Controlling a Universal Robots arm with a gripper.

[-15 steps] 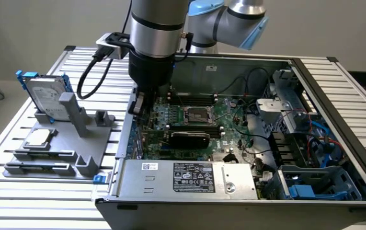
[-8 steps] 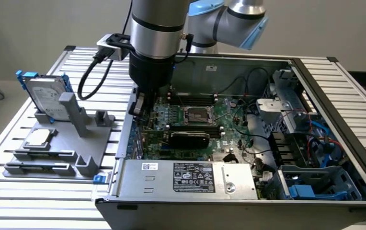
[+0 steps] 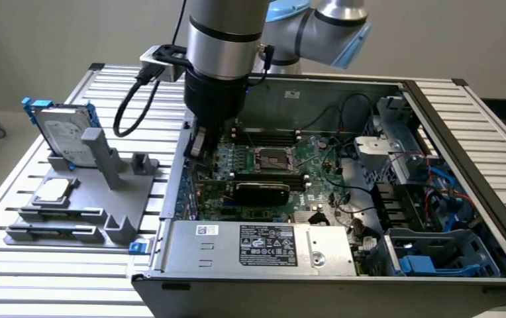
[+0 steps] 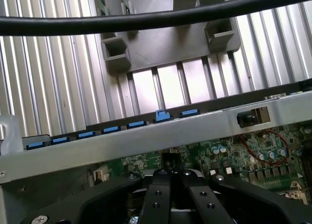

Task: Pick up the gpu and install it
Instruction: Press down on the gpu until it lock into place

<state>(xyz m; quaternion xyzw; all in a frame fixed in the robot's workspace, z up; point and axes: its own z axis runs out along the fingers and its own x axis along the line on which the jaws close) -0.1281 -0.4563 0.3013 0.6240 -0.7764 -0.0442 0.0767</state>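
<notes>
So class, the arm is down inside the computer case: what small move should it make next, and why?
Probably a short, straight lift. The graphics card seems to sit on the board already, and the end effector is shut beside the card's end with nothing clearly in it. The case wall is close alongside, so moving sideways risks a knock.

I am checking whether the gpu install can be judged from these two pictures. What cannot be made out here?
- Whether the gpu sits fully in its slot: in the exterior view only its black cover shows, the board edge is too small to tell.
- What, if anything, is between the gripper jaws: they are shut, and the wrist view's edge cuts off the arm below.
</notes>
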